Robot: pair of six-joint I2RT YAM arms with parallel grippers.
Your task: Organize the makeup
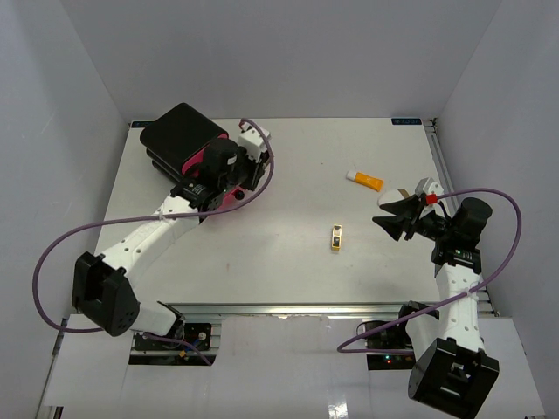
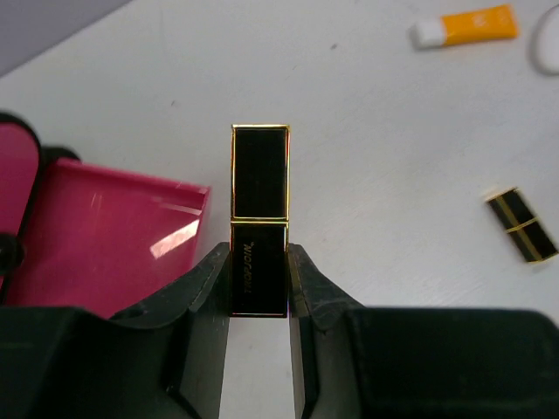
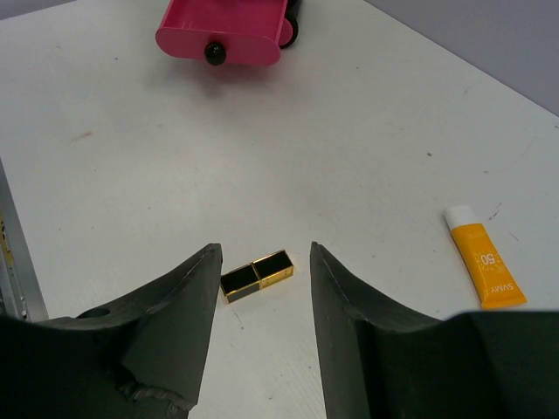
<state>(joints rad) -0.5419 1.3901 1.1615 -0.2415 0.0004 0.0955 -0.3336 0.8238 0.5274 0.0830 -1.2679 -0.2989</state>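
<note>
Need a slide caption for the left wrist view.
Left end effector grips a black-and-gold lipstick next to the open pink drawer.

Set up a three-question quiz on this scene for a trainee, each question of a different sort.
1. True or false: the left gripper is shut on a lipstick.
2. Multiple choice: how many lipsticks show in the left wrist view? A) one B) two C) three
3. Fill in: the open drawer is coloured ____.

Key: 1. true. 2. B. 3. pink.
</note>
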